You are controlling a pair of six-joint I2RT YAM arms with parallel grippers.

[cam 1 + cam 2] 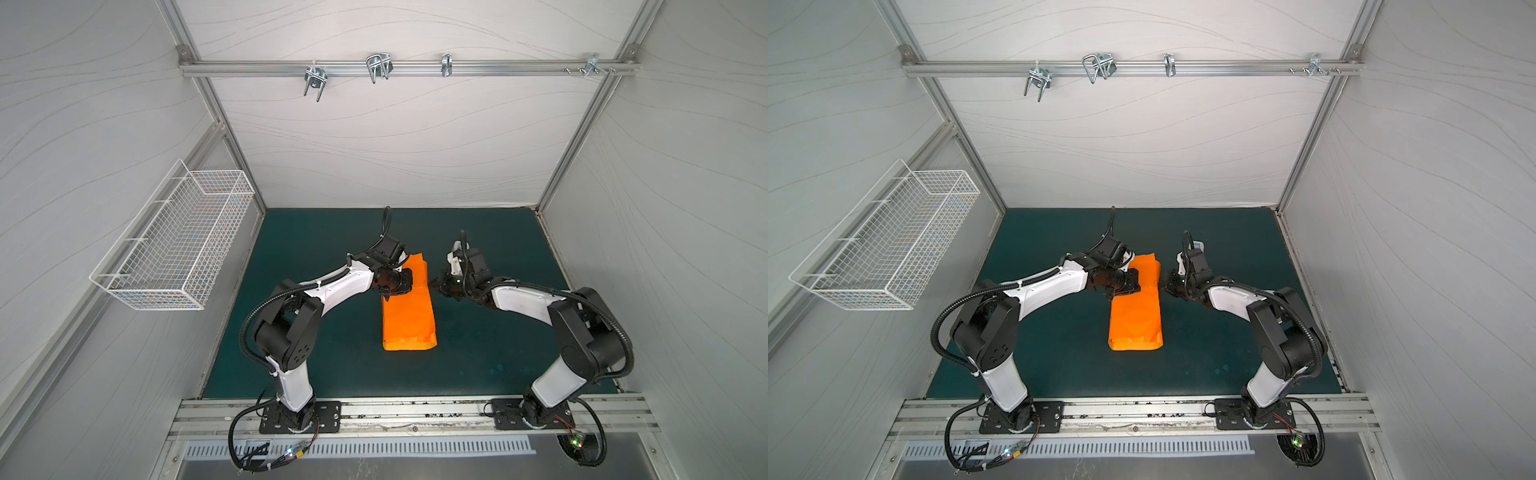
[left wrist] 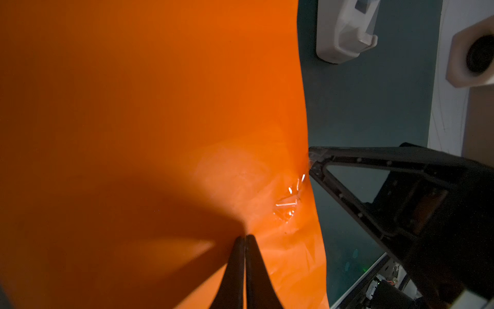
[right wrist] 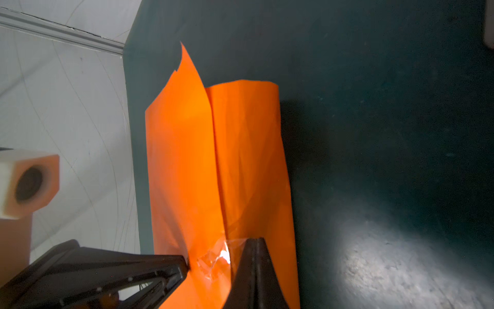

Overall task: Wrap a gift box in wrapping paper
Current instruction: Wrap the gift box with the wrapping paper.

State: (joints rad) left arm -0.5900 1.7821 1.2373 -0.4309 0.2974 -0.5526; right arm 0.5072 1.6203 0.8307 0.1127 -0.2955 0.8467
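The orange wrapping paper lies on the green mat folded into a long packet, its overlapping seam running lengthwise. The gift box is hidden inside it. My left gripper is shut, tips pressing down on the paper's top. My right gripper is shut too, its tips at the packet's right edge. A crumpled piece of clear tape sits on the paper between the two grippers, and its end reaches the right tips. Whether they pinch it I cannot tell.
A white tape dispenser stands on the mat just behind my right gripper. A white wire basket hangs on the left wall. Metal hooks hang from the rail high on the back wall.
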